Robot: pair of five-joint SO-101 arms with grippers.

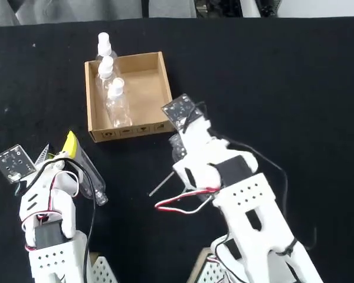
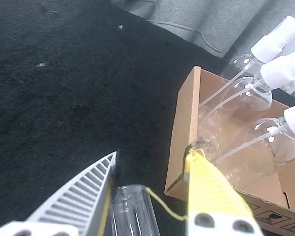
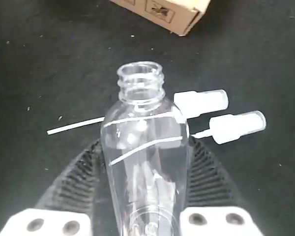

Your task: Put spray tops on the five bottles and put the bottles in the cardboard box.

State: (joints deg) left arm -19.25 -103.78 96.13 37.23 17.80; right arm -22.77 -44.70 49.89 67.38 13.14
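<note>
Black cloth (image 1: 295, 88) covers the table, with grey fabric (image 1: 76, 9) along its far edge. We count five bottles, all of clear plastic with tapered bodies. Three capped bottles (image 1: 119, 105) carry white spray tops and lie along the left side of the cardboard box (image 1: 146, 88), an open, shallow, brown tray. The top of the farthest one projects past the box's far wall.

We count two loose spray tops (image 3: 200, 103), white and cylindrical, lying side by side on the cloth. Each has a thin white dip tube (image 3: 73, 125).

The right gripper (image 3: 145, 142) is closed onto the open-necked bottle (image 3: 140, 83), with its black ribbed fingers (image 3: 73, 182) pressed to both sides. It sits just beside the loose tops and near the box's near right corner.

The left gripper (image 2: 151, 156) has one white ribbed finger and one yellow finger. It is part open and empty above the clear bottle (image 2: 132, 211), near the box's near left corner. That corner stands directly ahead of the yellow fingertip.
</note>
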